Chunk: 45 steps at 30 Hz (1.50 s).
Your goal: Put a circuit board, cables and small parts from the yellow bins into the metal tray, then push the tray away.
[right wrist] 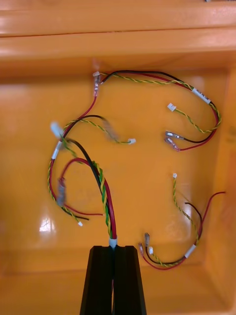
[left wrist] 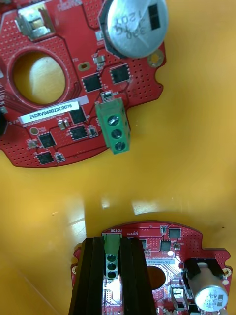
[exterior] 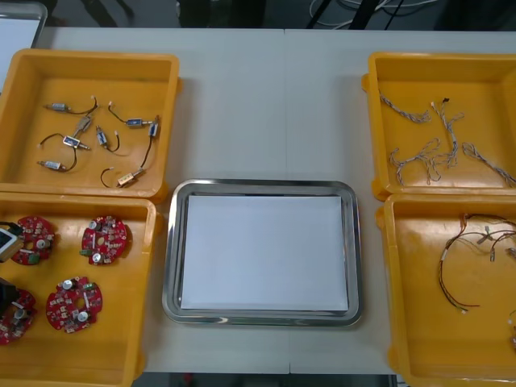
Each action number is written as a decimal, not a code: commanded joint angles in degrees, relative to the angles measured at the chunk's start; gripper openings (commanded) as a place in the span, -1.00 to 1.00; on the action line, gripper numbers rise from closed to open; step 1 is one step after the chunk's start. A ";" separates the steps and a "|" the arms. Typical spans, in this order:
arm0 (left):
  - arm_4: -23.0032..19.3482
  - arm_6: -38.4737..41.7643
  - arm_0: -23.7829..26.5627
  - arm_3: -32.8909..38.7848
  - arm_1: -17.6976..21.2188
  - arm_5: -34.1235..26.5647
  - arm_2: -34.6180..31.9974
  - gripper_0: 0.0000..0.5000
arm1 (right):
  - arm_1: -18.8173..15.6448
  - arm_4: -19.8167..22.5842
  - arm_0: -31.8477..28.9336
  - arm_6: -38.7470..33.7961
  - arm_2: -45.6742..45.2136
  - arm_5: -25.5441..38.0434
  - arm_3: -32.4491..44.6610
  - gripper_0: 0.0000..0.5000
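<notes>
Left gripper (left wrist: 111,242): clenched on the green terminal block (left wrist: 111,260) of a circuit board (left wrist: 167,243). The block is pinched between the fingers, and the board spreads out beneath the fingertips, apparently flat on the floor of the board bin (left wrist: 191,167). A second board (left wrist: 59,83) lies ahead of the fingertips, apart from the held one.

Right gripper (right wrist: 113,248): closed on a red and yellow cable (right wrist: 104,192), taken at its white sleeve. The strand runs forward from the fingertips and loops across the cable bin (right wrist: 29,123). Other cables (right wrist: 196,125) lie ahead. One short cable (right wrist: 162,260) curls just beside the fingertips.

Metal tray (exterior: 262,188): inboard of both grippers, between their bins, white inside, nothing laid in it.

Judgement: both grasps look made, so the lift is taken as the step in hand.
- The board is held by one small upstanding part only. A slow, straight rise is advised, with the board kept level, since swing could twist it free.
- The cable should be raised until its tail clears the bin wall.
- Whether the held strand is tangled with its neighbours cannot be told. A pause above the bin would let any hangers-on drop.
</notes>
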<state>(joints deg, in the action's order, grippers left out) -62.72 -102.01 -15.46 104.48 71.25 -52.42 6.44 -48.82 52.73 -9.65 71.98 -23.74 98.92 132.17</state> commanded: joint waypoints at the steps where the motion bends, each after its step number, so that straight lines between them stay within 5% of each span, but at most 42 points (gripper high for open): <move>1: -1.44 3.40 1.14 3.36 2.23 -3.92 -1.43 -1.00 | -2.07 1.15 3.23 1.94 -3.60 4.17 4.15 -1.00; 13: -4.25 9.90 3.07 12.33 2.31 -21.41 -13.65 -1.00 | -2.33 8.44 9.91 1.41 -5.71 11.08 5.20 -1.00; 26: -3.90 28.36 14.50 25.51 -2.87 -38.46 -14.88 -1.00 | -8.39 17.41 18.00 2.02 0.27 11.08 6.08 -1.00; 36: -3.73 43.48 27.06 33.95 -4.10 -46.72 -6.09 -1.00 | -9.01 16.35 24.94 1.23 11.17 10.94 10.30 -1.00; 45: -0.12 56.92 40.16 36.58 -10.78 -54.19 5.16 -1.00 | -9.01 16.00 31.45 0.53 20.05 9.62 11.71 -1.00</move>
<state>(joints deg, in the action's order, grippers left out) -64.75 -48.56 19.31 139.12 63.81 -104.55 8.05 -55.75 69.41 18.15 71.97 -6.83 109.18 141.51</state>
